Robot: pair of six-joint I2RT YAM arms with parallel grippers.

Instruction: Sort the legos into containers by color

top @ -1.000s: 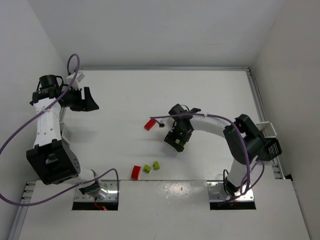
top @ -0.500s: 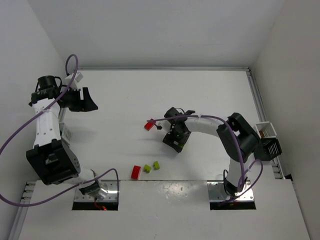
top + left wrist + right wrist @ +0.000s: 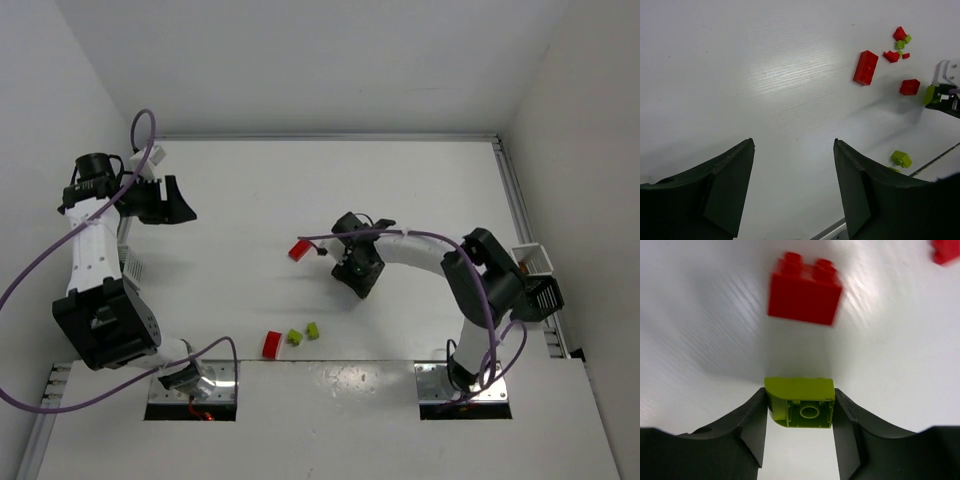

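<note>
While the lime brick (image 3: 799,390) is clamped in the right pincer (image 3: 800,405), it hangs above the desk (image 3: 700,315), not in any bin. The pincer is closed to the brick's width, one finger on each side face.

Progress: early, judging by the spread. One brick is in hand and none is visibly sorted. The white container (image 3: 535,259) sits well behind the right pincer, back by that arm's elbow, and its contents are too small to tell. Left to do:
- a red brick (image 3: 804,289) just beyond the fingertips
- a second red brick (image 3: 271,344) and two lime bricks (image 3: 294,337) lying together, off to one side of the pincer and well apart from it
- a few tiny red and lime bits (image 3: 900,42), seen only from the left wrist

Orientation: the held brick's hollow underside, one round tube showing, faces the wrist camera, so the studs point away towards the desk. Its wider span runs finger to finger across the gap. It looks nearly square, so the long axis is probably that one, though I can't be sure.

The left pincer (image 3: 792,155) is spread wide with nothing between its fingers, far from the right pincer and all the bricks.
</note>
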